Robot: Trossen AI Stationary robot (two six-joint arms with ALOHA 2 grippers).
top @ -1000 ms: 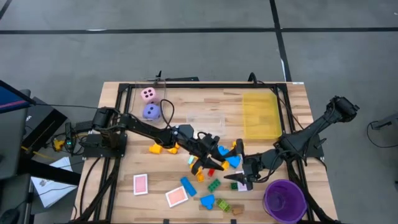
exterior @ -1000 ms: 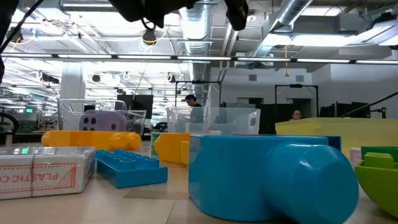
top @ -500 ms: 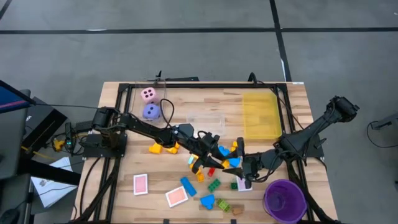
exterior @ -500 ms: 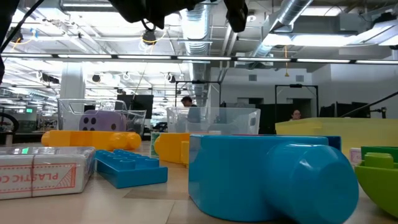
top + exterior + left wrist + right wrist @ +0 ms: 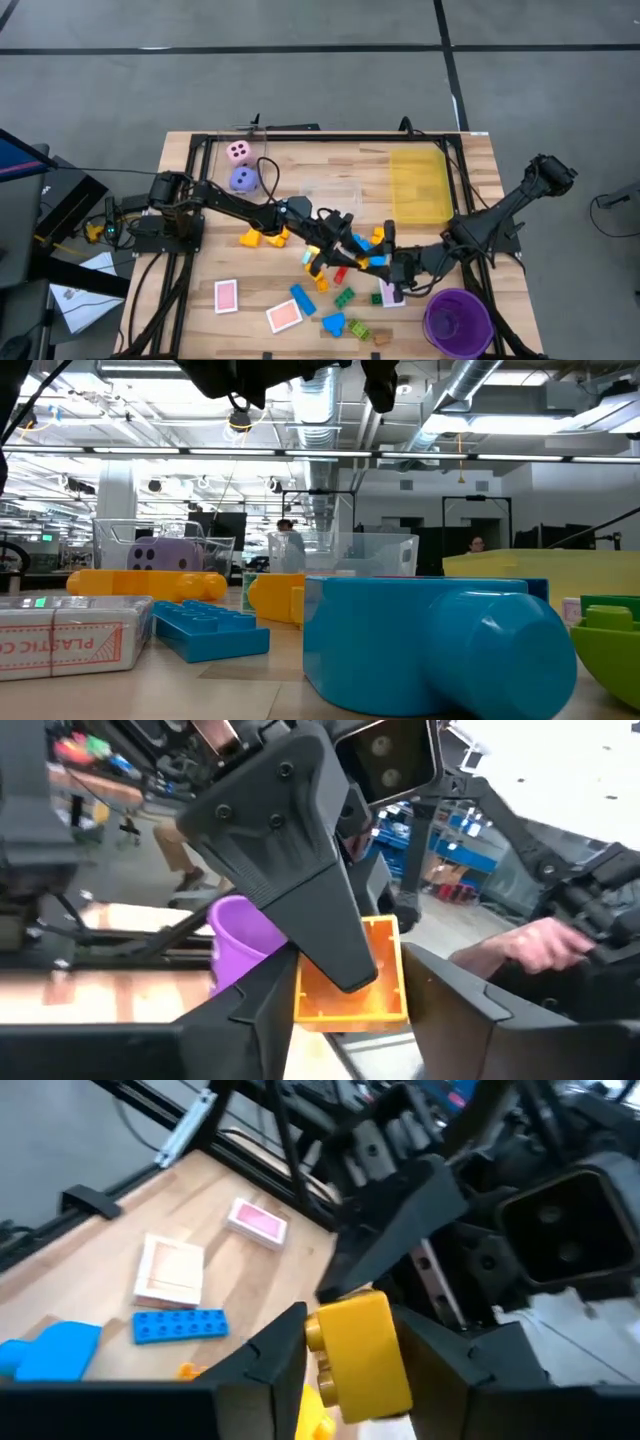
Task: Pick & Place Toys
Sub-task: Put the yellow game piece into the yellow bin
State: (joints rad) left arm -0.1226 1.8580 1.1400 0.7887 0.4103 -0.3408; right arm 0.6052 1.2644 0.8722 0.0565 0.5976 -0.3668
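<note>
A yellow-orange brick hangs in the air above the middle of the table, between my two grippers, which meet nose to nose. My left gripper reaches in level from the table's left and is opening to let go of the brick. My right gripper comes from the right, slanting slightly down, and is shut on the same brick. Other toys lie on the table below: small bricks, three pink-backed cards and a pink die with a purple die. My left gripper is opening its two fingers from the brick's two opposite sides, coming level from the table's left. The brick is lifted clear of the table. My right gripper pinches the same brick between its two fingers from the opposite end, one finger against the studded face. In the left wrist view one of its fingers lies over the brick's near face.
A purple cup stands at the near right, just beyond my right gripper. A yellow see-through bin and a clear bin sit toward the far edge. In the low view a large blue brick lies close to the camera.
My right gripper has swung a little toward my left gripper and the far edge, and has shut from wide open onto the brick that my left gripper is letting go of. The brick has stayed where it was, in the air.
</note>
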